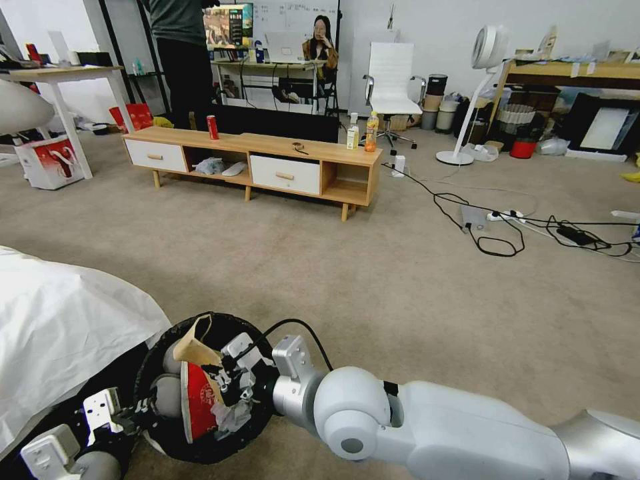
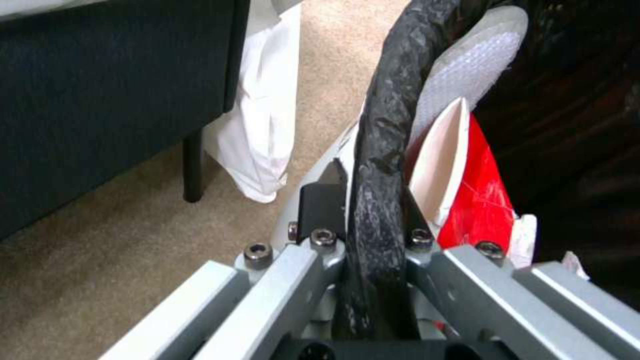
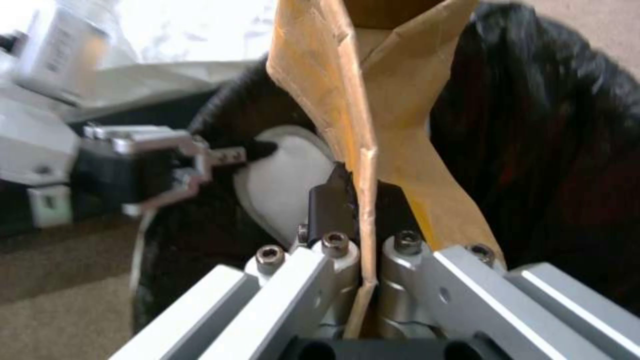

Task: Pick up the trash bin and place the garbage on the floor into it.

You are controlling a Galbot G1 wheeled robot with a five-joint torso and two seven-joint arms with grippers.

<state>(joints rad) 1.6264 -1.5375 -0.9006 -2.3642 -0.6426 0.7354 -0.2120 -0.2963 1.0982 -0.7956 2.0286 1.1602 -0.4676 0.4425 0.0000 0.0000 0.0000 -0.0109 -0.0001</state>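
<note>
right hand (image 3: 363, 200) clamps cardboard tray (image 3: 373, 100) over trash bin (image 1: 200, 453); left hand (image 2: 373, 200) clamps its rim.

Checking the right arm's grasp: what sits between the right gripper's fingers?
In the right wrist view, the right gripper is shut on the tan cardboard tray, its edge pinched between the fingers, above the trash bin.

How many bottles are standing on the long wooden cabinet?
2: a white bottle and an orange bottle, side by side near the right end of the cabinet. Others may be hidden.
</note>
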